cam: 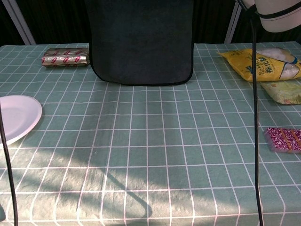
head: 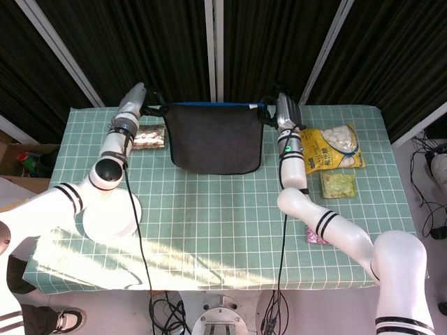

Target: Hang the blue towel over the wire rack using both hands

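Blue towel: held spread out by its two upper corners near the far edge of the counter. It hangs as a dark sheet with a thin blue top edge stretched almost straight between the two robot hands. In the chest view the towel hangs with its rounded lower edge close over the counter surface; contact cannot be told.

Left robot hand: at the towel's upper left corner, near the counter's far edge, gripping that corner. Fingers are dark and small in the head view; their exact lie cannot be told.

Right robot hand: at the towel's upper right corner, gripping it, level with the left one.

Wire rack: not discernible in either view.

Counter: covered in a green cloth with a white grid.

Other items on the counter:
- Red-and-silver wrapped packet, near the far left corner, just left of the towel; also seen in the chest view.
- White plate, at the left edge, seen in both views.
- Yellow bag of white pieces, toward the far right corner.
- Small green packet, just in front of the yellow bag.
- Pink patterned packet, near the right edge.
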### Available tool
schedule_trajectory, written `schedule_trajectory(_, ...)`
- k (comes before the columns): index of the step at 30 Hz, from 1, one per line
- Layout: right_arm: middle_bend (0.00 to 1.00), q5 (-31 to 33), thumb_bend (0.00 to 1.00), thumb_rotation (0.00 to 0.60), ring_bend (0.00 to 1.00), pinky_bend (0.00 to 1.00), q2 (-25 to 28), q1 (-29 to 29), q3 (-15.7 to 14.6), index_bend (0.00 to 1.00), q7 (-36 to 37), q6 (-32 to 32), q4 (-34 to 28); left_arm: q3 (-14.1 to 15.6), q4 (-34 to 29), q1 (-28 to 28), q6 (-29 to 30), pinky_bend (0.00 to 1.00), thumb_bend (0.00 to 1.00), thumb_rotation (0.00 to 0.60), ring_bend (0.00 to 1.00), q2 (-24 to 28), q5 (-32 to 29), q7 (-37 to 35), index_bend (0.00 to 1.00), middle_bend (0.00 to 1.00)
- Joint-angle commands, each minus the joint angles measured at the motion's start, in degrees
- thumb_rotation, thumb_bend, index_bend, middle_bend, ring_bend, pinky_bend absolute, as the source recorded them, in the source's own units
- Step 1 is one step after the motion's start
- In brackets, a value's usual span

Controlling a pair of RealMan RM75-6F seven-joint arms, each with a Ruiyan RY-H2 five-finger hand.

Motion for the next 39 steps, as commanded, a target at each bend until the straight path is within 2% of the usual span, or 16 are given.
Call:
schedule_trajectory(1,0.12,0.18,0.61,0.6,0.0,0.0,-0.72,0.39,-0.24,1.0,0.61,-1.0,1.53,0.45,1.49,-0.56,-0.51,0.21,0.53,0.6,0.13,-0.89,-0.4,0.16,0.77,0.26)
schedule_trajectory(13,0.12,0.66,0.59,0.6,0.0,0.0,-4.27,3.64,0.81,1.0,2.89,-4.66,10.82,2.16,8.88,-2.75,-3.17,0.21,0.52,0.6,0.13,-4.29,-2.88,1.94,0.76,0.28)
schedule_trajectory(14,0.1,0.85,0.59,0.6,0.0,0.0,-4.82,4.1,0.83,0.96,2.88,-5.35,12.2,2.25,9.83,-2.99,-3.52,0.21,0.52,0.6,0.13,-4.81,-3.19,2.07,0.76,0.28)
schedule_trajectory(15,0.07,0.81,0.56,0.6,0.0,0.0,-5.24,4.41,0.66,0.78,2.77,-5.97,13.22,2.32,10.62,-3.16,-3.68,0.21,0.52,0.6,0.13,-5.29,-3.28,2.15,0.71,0.28)
schedule_trajectory(16,0.02,0.76,0.51,0.6,0.0,0.0,-5.58,4.66,0.46,0.45,2.68,-6.76,14.14,2.29,11.38,-3.26,-3.87,0.21,0.52,0.6,0.13,-5.77,-3.08,2.12,0.61,0.26)
schedule_trajectory(17,0.01,0.83,0.48,0.6,0.0,0.0,-5.99,4.99,0.6,0.3,3.04,-7.77,15.23,2.32,12.28,-3.22,-4.74,0.21,0.5,0.6,0.13,-6.3,-2.18,2.09,0.41,0.23)
schedule_trajectory(18,0.0,0.67,0.42,0.6,0.0,0.0,-6.27,5.31,0.83,0.08,3.63,-8.32,16.01,1.86,13.1,-3.04,-5.21,0.2,0.47,0.6,0.13,-6.69,-1.21,1.46,0.2,0.18)
schedule_trajectory(19,0.0,0.25,0.38,0.6,0.0,0.0,-6.59,5.73,0.94,0.0,4.26,-9.14,17.11,1.04,14.43,-2.81,-4.69,0.19,0.44,0.6,0.13,-7.6,0.32,0.3,0.05,0.14)
schedule_trajectory(20,0.0,-0.17,0.35,0.6,0.0,0.0,-6.77,6.02,0.86,0.0,4.59,-9.88,17.95,0.6,15.48,-2.64,-4.06,0.18,0.42,0.6,0.14,-8.36,1.56,-0.42,0.01,0.12)
schedule_trajectory(23,0.0,-1.47,0.23,0.6,0.0,0.0,-7.15,7.01,0.63,0.0,5.42,-12.13,20.75,0.02,17.74,-2.01,-4.44,0.17,0.39,0.6,0.17,-9.61,4.17,-1.49,0.0,0.08)
schedule_trajectory(27,0.0,-1.91,0.14,0.6,0.0,0.0,-7.19,7.94,0.95,0.0,6.32,-14.59,22.92,0.09,18.28,-1.71,-5.92,0.15,0.33,0.6,0.15,-9.21,2.6,-1.34,0.0,0.03)
schedule_trajectory(33,0.0,-1.07,0.13,0.6,0.0,0.0,-6.52,7.63,1.5,0.0,6.58,-15.3,22.28,-0.49,15.99,-1.1,-5.72,0.15,0.31,0.6,0.11,-7.59,2.54,-1.88,0.0,0.01)
schedule_trajectory(39,0.0,-1.37,0.13,0.6,0.0,0.0,-4.3,5.41,1.15,0.0,6.48,-12.68,16.69,0.06,12.44,-1.09,-5.62,0.14,0.31,0.6,0.1,-5.17,0.37,-1.99,0.0,0.0)
